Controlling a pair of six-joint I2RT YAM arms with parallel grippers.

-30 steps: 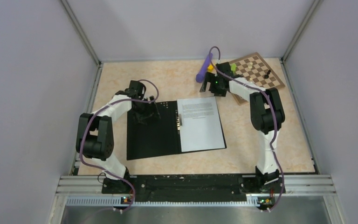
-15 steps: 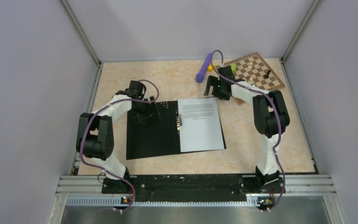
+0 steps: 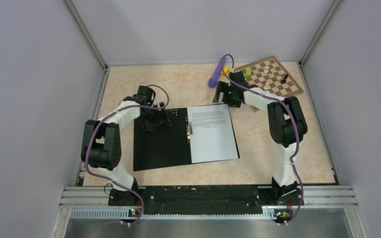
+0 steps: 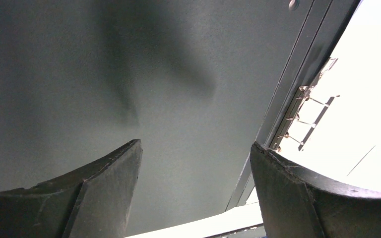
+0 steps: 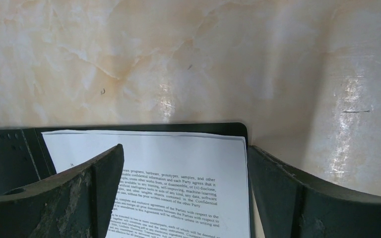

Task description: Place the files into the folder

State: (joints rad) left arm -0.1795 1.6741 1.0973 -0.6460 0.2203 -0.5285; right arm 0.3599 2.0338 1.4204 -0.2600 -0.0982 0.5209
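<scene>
Left hand (image 3: 157, 122) and right hand (image 3: 224, 97) both spread empty: best catch the 9 o'clock cover edge of the folder (image 3: 158, 149) and fold it squarely over the files (image 3: 212, 134).

The files (image 3: 212, 134) lie inside the open folder (image 3: 161, 146).

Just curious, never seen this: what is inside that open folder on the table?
White printed files lie on the right half of the folder, beside a metal clip at the spine. Its left half is bare black. Anything beneath the sheets is covered.
</scene>
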